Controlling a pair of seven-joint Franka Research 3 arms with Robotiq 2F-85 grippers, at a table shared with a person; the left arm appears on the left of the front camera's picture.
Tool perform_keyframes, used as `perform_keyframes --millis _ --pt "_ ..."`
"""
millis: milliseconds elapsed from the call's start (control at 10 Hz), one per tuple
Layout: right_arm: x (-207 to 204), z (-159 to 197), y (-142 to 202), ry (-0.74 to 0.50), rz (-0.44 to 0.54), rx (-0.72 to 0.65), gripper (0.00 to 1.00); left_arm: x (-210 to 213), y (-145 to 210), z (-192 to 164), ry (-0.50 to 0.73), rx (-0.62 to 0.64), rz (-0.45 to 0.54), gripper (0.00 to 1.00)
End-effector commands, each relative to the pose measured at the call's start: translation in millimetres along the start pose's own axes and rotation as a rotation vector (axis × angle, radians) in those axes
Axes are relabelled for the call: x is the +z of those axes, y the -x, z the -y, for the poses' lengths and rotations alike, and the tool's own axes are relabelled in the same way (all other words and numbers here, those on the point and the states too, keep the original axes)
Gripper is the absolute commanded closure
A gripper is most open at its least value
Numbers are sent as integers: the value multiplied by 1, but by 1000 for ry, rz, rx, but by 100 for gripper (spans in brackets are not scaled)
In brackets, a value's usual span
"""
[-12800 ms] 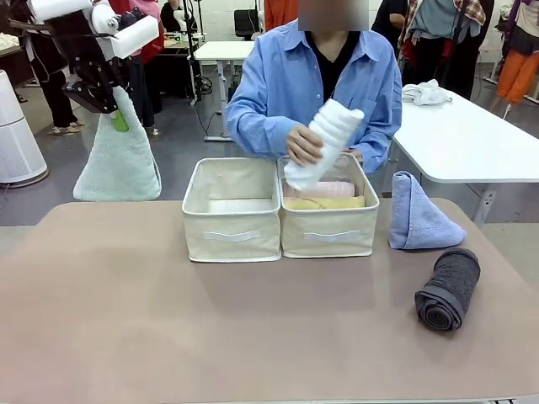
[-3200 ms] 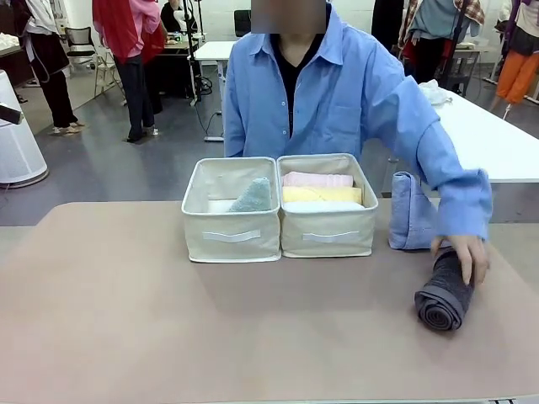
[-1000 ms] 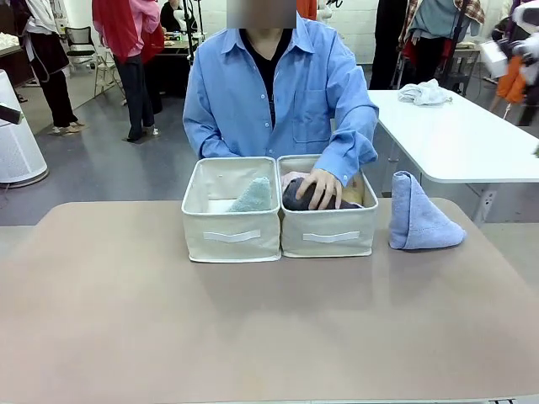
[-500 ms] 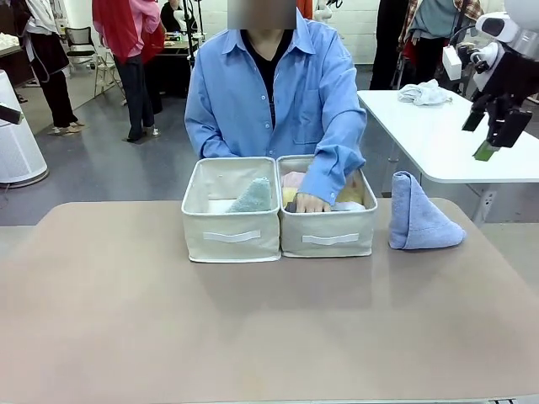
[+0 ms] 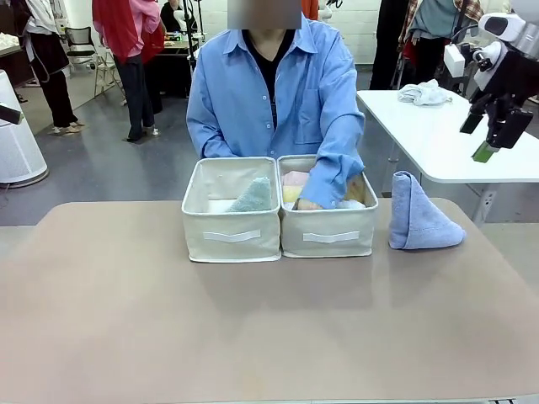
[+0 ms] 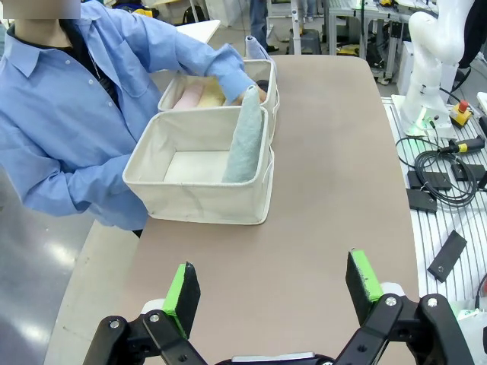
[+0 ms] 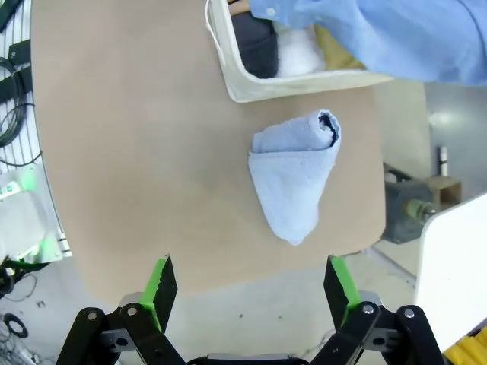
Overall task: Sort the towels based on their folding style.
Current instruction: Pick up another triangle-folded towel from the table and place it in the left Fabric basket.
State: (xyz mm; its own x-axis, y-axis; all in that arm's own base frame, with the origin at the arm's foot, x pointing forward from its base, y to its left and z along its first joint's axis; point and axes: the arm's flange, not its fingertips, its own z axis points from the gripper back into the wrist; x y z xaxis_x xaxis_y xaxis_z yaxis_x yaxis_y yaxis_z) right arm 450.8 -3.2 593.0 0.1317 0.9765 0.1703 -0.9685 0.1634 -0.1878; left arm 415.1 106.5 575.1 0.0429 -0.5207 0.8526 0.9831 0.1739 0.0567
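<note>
A light blue cone towel (image 5: 418, 217) stands on the brown table, right of the two beige bins. My right gripper (image 5: 480, 141) hangs open high above it at the far right; in the right wrist view this gripper (image 7: 249, 280) looks down on the cone (image 7: 295, 175). The left bin (image 5: 232, 236) holds a grey-green cone (image 5: 251, 195). In the right bin (image 5: 328, 237) lie pink (image 5: 295, 178), yellow (image 5: 290, 194) and white (image 5: 349, 204) rolls, with the person's hand (image 5: 307, 204) among them. A dark grey roll (image 7: 255, 46) lies beside the white one (image 7: 298, 55). My left gripper (image 6: 272, 281) is open, well back from the bins.
A white table (image 5: 463, 135) with a whitish rag (image 5: 424, 93) stands behind on the right. The person's sleeve (image 7: 396, 38) reaches over the right bin. Cables and a robot base (image 6: 434, 46) lie past the table's edge. The near half of the brown table (image 5: 253, 328) is bare.
The person's hand has pushed the dark grey roll down into the right bin. My right arm has come into view at the upper right and now hovers there.
</note>
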Motion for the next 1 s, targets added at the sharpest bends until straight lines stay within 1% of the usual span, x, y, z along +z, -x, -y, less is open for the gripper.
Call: perform_keyframes --millis 0,200,300,400,500,700,900 --pt "-2 3 1 11 -13 -1 0 2 -1 0 -3 -4 4 0" --pt "0 0 -1 0 -1 1 0 2 -1 0 -3 -4 4 0" --pt "-15 30 -10 -40 57 36 0 2 -1 0 -3 -4 4 0" --pt "-30 60 -16 -70 100 20 0 2 -1 0 -3 -4 4 0" --pt "-40 80 -18 -96 113 6 0 2 -1 0 -3 -4 4 0" --pt "-55 116 -22 -159 119 41 0 2 -1 0 -3 -4 4 0" --pt "-83 150 -26 -283 100 98 0 2 -1 0 -3 -4 4 0"
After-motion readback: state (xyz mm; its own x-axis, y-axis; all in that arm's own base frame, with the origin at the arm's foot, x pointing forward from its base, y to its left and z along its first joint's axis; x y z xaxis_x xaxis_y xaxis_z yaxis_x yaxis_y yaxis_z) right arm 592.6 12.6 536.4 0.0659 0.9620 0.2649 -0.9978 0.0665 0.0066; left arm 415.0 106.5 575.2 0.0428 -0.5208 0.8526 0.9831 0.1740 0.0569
